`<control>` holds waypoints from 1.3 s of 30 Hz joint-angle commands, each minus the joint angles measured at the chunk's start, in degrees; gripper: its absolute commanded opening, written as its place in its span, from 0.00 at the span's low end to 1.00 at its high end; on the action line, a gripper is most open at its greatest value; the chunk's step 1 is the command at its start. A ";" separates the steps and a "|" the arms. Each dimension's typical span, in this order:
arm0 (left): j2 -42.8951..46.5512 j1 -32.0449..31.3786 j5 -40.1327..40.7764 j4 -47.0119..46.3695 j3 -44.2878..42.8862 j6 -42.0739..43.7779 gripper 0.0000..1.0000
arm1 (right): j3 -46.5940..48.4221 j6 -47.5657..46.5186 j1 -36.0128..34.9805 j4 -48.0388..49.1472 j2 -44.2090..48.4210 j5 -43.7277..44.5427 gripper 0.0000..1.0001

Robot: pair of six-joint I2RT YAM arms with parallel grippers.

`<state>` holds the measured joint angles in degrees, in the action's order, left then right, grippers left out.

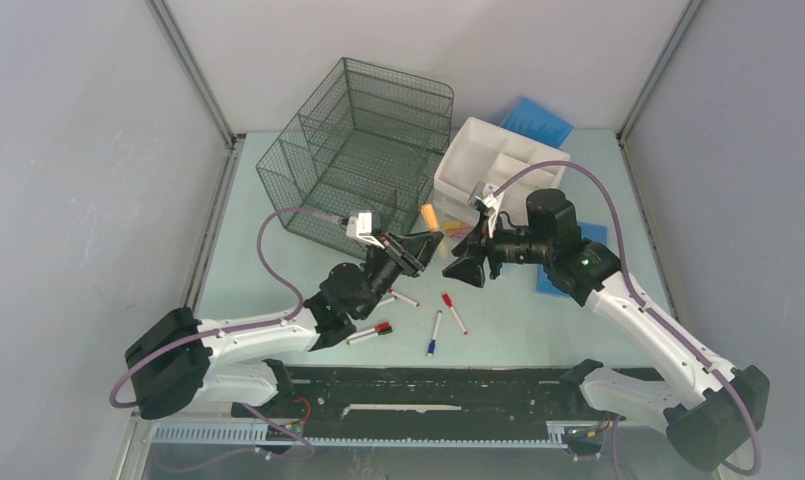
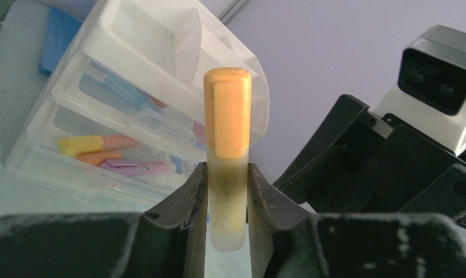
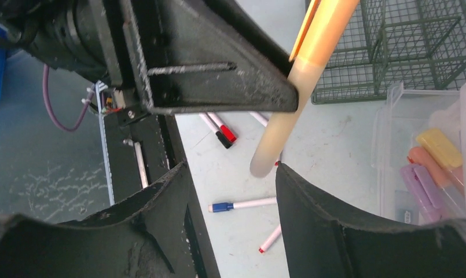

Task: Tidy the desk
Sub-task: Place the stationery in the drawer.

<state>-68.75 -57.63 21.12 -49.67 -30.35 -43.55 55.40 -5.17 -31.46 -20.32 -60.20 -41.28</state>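
The left gripper (image 2: 227,176) is clenched on the pale barrel of an orange highlighter (image 2: 227,116), whose capped end stands out beyond its fingertips. Facing it, the right gripper (image 3: 230,174) stands with its jaws apart. The highlighter's blunt end hangs between them, close to one finger, and is not pinched. The desk (image 1: 538,330) lies under both grippers. It is a smooth, matte, pale mint-green top that spreads out to grey walls on either side and to a black rail (image 1: 438,385) back toward the arm bases. Directly below the two grippers several markers lie loose on it, among them one with a red cap (image 1: 456,312) and one with a blue cap (image 1: 434,333). Beyond the left gripper stands a dark wire-mesh organizer (image 1: 363,150). Beside the right gripper is a white plastic drawer unit (image 1: 498,160), its clear drawer (image 3: 392,150) pulled out with yellow, pink and purple highlighters inside.
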 commanded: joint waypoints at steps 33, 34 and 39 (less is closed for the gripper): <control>1.00 -4.36 -4.08 -2.12 -3.97 9.00 0.57 | -1.08 3.66 0.17 5.58 -0.96 14.67 0.00; 2.05 -4.34 -4.24 -1.87 -3.29 10.59 0.63 | -1.09 2.99 0.17 5.43 -0.82 15.11 0.00; 7.63 -4.35 -2.57 1.97 0.04 17.10 0.85 | -0.53 -4.32 -0.25 3.22 -0.09 18.37 0.00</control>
<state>-65.65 -61.76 18.39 -49.50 -32.69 -34.20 54.11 -2.33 -31.33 -16.75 -61.69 -26.44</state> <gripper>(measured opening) 0.797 0.077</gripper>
